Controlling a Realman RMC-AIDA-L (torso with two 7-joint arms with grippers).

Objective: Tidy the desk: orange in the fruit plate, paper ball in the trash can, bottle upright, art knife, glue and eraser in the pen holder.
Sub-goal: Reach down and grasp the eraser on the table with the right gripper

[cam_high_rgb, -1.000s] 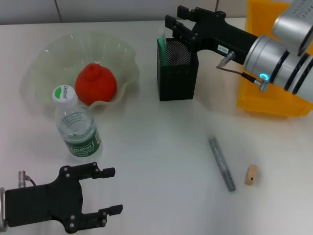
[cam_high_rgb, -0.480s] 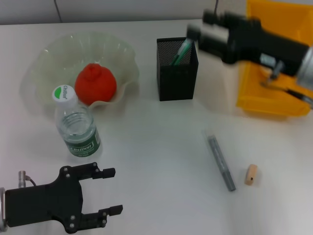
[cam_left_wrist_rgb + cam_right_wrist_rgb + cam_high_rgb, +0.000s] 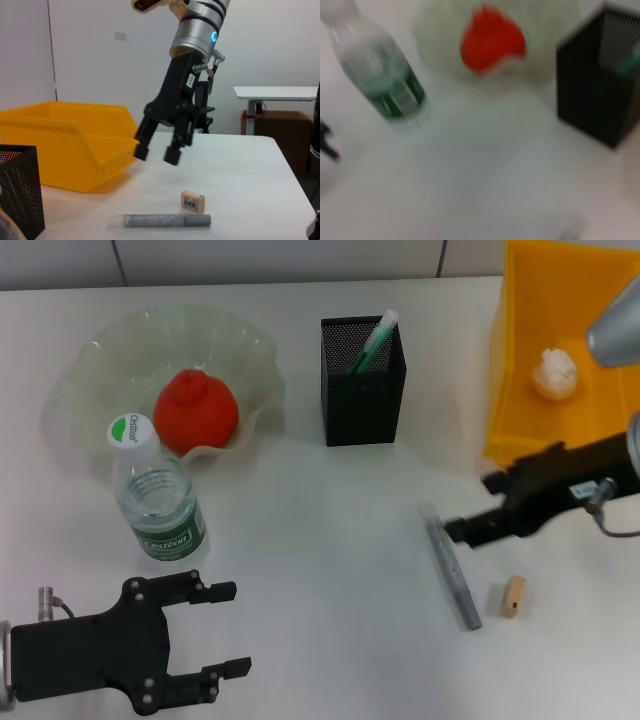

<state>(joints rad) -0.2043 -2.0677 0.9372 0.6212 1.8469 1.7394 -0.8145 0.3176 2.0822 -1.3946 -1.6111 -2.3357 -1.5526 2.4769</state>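
**Q:** What is on the desk, and where are your grippers?

**A:** The orange (image 3: 196,411) sits in the fruit plate (image 3: 110,345); the bottle (image 3: 156,492) stands upright just in front of it. The paper ball (image 3: 554,372) lies in the trash can (image 3: 520,390). A green stick with a whitish cap leans in the pen holder (image 3: 363,380). My left gripper (image 3: 222,630) rests near the front edge, fingers spread, empty. My right gripper (image 3: 475,508) hovers low with fingers apart, holding nothing, just beside the grey art knife (image 3: 452,573). The eraser (image 3: 513,597) lies near the knife's front end, not touching it.

**Q:** How should you take the knife?

**A:** I judge it best to turn my wrist so the fingers straddle the slim barrel across its width, descend at mid-length, and close gently so it doesn't roll or nudge the eraser.
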